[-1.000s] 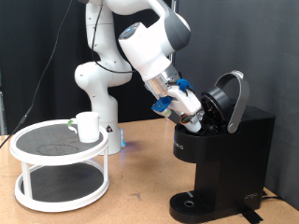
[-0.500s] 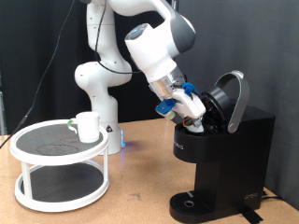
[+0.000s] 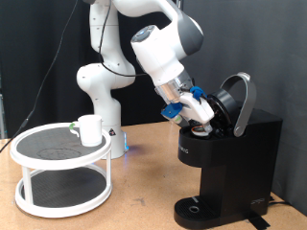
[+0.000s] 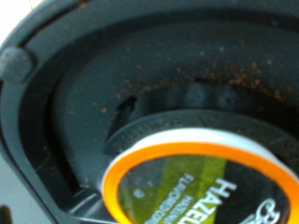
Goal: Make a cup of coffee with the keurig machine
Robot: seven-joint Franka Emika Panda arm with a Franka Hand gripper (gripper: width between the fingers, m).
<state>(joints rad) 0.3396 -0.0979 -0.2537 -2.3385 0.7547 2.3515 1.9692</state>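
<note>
The black keurig machine (image 3: 237, 153) stands at the exterior view's right with its rounded top lid (image 3: 240, 100) hinged open. My gripper (image 3: 204, 119) reaches down to the open pod chamber; its fingertips are visible at the chamber's mouth. The wrist view shows a pod (image 4: 201, 185) with an orange rim and a green "HAZEL" label very close, inside the dark chamber (image 4: 112, 84); no fingers show around it. The white cup (image 3: 90, 129) stands upright on the top tier of a round stand, far from the gripper, at the exterior view's left.
The white two-tier round stand (image 3: 58, 146) with a black top sits on the wooden table (image 3: 144, 192) at the left. The robot base (image 3: 101, 91) rises behind it. The machine's round drip base (image 3: 197, 207) has nothing on it.
The gripper has moved slightly right and deeper toward the open pod chamber. The cup, the stand and the lid have not moved.
</note>
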